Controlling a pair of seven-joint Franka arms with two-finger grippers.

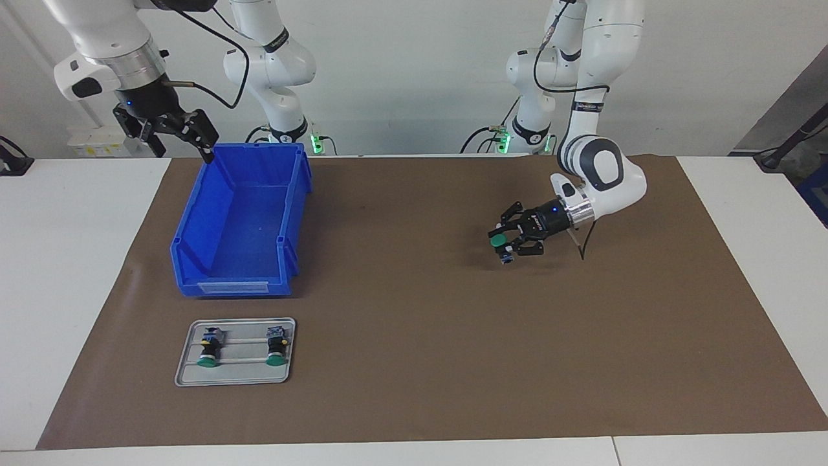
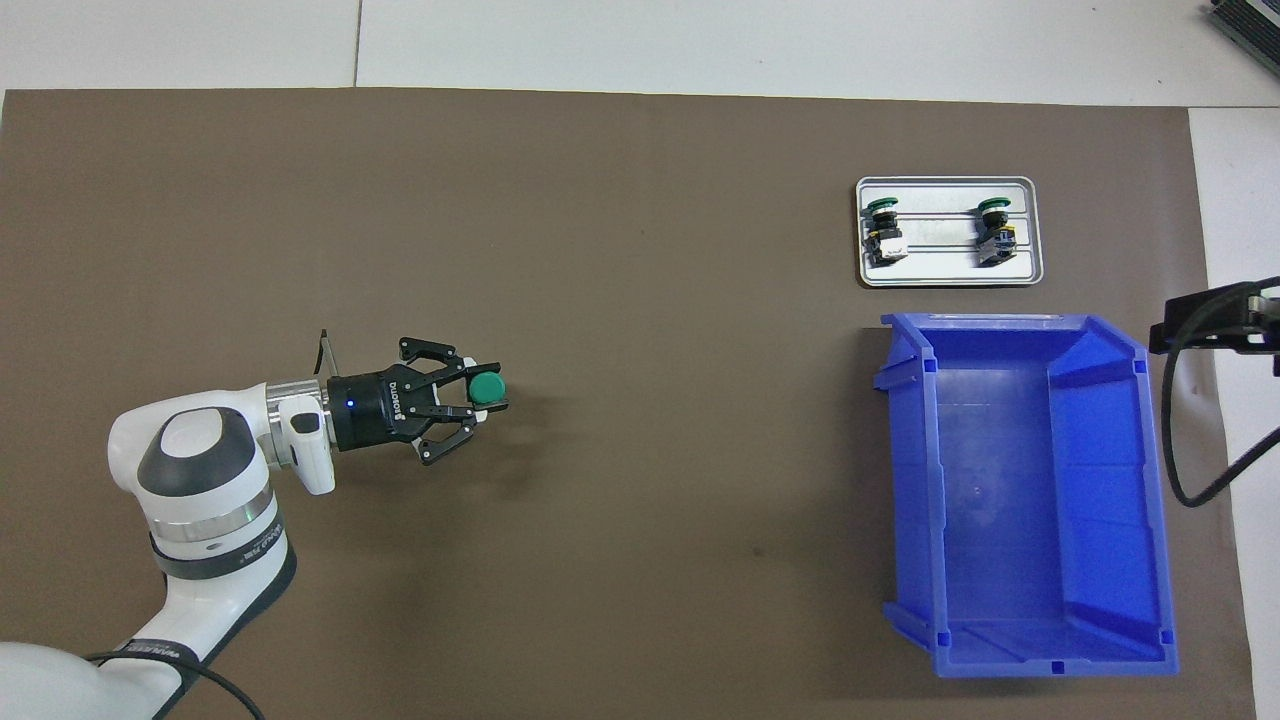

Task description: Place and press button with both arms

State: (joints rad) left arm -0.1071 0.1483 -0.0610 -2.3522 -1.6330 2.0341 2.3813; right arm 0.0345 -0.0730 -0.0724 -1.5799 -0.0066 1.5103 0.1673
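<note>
My left gripper is shut on a button with a green cap and holds it low over the brown mat, toward the left arm's end of the table. The same gripper and button show in the overhead view, cap facing up. Two more buttons lie on a small grey tray. My right gripper is open and empty, raised near the end of the blue bin that is farthest from the robots.
The blue bin has nothing in it and stands toward the right arm's end. The tray lies farther from the robots than the bin. White table surrounds the mat.
</note>
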